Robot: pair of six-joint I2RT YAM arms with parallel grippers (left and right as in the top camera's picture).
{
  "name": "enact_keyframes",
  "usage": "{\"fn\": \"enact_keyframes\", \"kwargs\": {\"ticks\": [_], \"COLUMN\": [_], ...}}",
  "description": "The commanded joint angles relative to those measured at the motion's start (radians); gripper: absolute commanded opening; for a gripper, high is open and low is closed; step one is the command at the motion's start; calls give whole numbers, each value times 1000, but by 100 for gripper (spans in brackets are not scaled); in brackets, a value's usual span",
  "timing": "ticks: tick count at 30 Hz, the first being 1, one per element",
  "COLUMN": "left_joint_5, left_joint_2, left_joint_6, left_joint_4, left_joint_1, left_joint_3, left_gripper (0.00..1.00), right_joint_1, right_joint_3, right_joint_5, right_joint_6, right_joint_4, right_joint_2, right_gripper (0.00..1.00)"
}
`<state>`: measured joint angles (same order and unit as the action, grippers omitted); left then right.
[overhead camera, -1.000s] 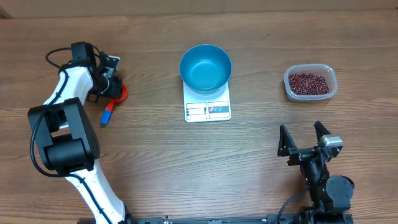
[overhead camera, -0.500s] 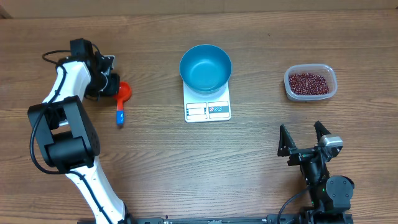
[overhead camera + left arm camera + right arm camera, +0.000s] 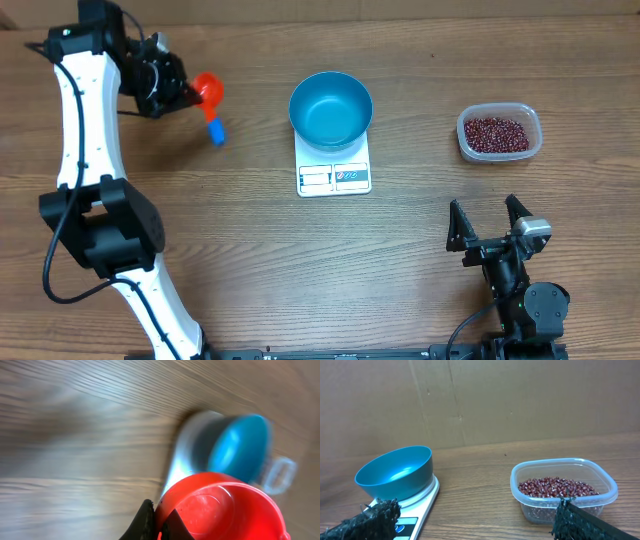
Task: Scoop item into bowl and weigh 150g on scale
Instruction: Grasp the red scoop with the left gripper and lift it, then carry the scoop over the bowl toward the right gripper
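The beans (image 3: 497, 133) are small, dark red-brown, heaped loose in 1 clear container (image 3: 536, 130) toward the right edge of the table (image 3: 400, 270). 1 blue bowl (image 3: 331, 110) sits on 1 white scale (image 3: 334, 176) at centre, with bare wood between them. The left gripper (image 3: 183, 92), far left, is clamped on 1 red scoop (image 3: 209, 88). The right gripper (image 3: 484, 210) stands spread wide, holding nothing.
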<state>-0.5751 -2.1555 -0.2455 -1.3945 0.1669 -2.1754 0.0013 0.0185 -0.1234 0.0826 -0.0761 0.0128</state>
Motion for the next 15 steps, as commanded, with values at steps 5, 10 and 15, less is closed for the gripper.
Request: {"fn": "enact_keyframes", "kwargs": {"ticks": [5,10,15], "left_joint_5": [-94,73,279], "left_joint_2": [50,61,105], "left_joint_6": [-157,-262,-357], "left_joint_4": [22,48,49], "left_joint_1": [-164,-278,-398], "left_joint_3": [-24,-24,-24], "left_gripper": [4,4,4], "right_joint_1": [-2,-2,-1], "right_joint_3": [-11,-11,-11], "right_joint_5": [12,107,48], "right_joint_6": [5,-35,-23], "right_joint_4": [3,-4,-2], "right_joint_2": [-10,-10,-10], "right_gripper": [100,100,100]}}
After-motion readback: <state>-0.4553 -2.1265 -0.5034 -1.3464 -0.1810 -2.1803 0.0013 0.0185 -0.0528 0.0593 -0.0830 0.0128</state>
